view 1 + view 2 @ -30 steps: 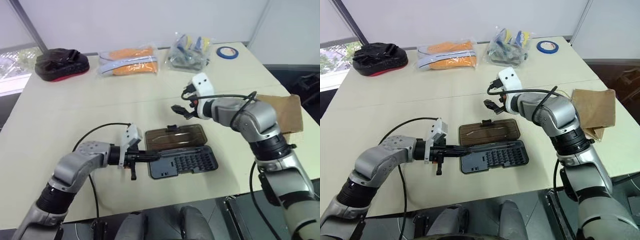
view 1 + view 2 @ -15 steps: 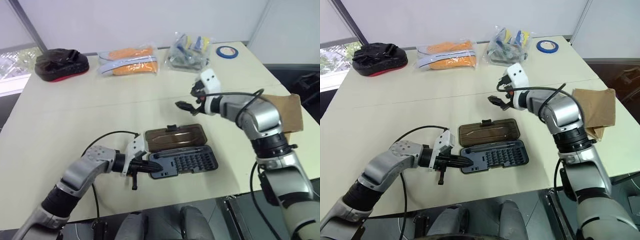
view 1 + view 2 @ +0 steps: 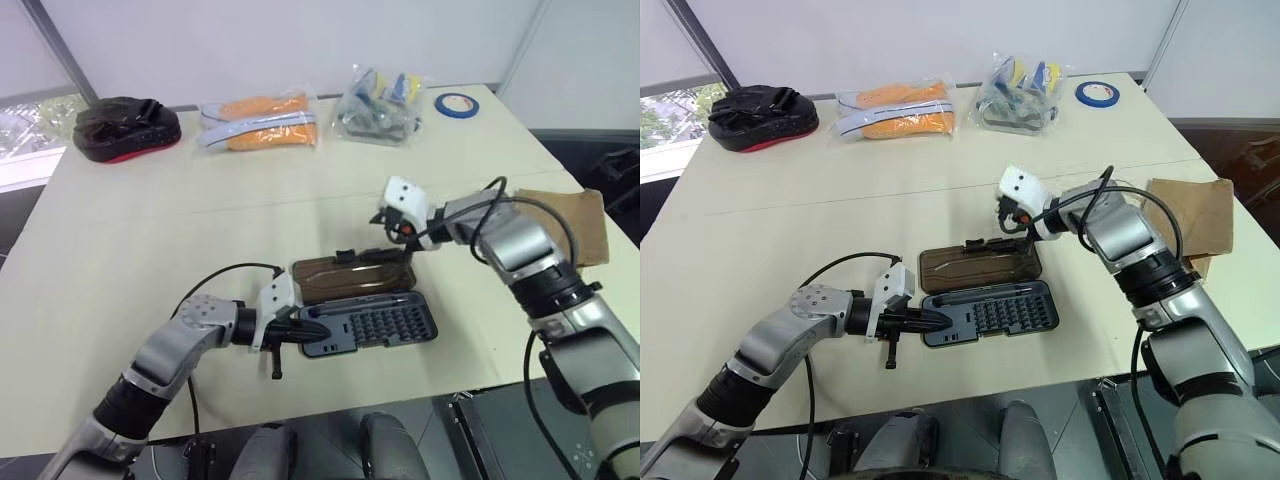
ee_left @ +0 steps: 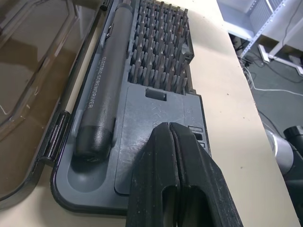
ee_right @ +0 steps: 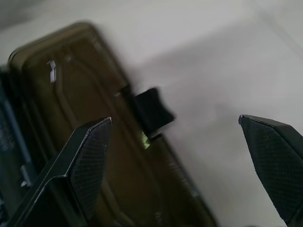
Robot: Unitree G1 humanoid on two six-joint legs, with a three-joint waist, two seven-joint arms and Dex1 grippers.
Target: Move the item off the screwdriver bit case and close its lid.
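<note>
The left gripper (image 4: 176, 142) is pressing its two black fingers tightly together, with nothing between them, and resting their tips on the flat grey panel at the near left end of the screwdriver bit case (image 3: 365, 322). Just beside those fingertips an electric screwdriver (image 4: 105, 97) is lying in its groove, and past them the rows of bits are standing in the tray.

The right gripper (image 5: 175, 156) is hovering with its jaws spread wide and empty, pointing down at the far edge of the lid (image 3: 352, 274). The lid is lying flat open on the table (image 3: 150, 240), hinged to the tray's far side, and its small black latch tab (image 5: 151, 109) is sitting between the spread fingers without touching either one.

The brown kraft-paper bag (image 3: 572, 222) is lying off the case, well behind the right gripper, at the table's right edge beside that arm's elbow.
</note>
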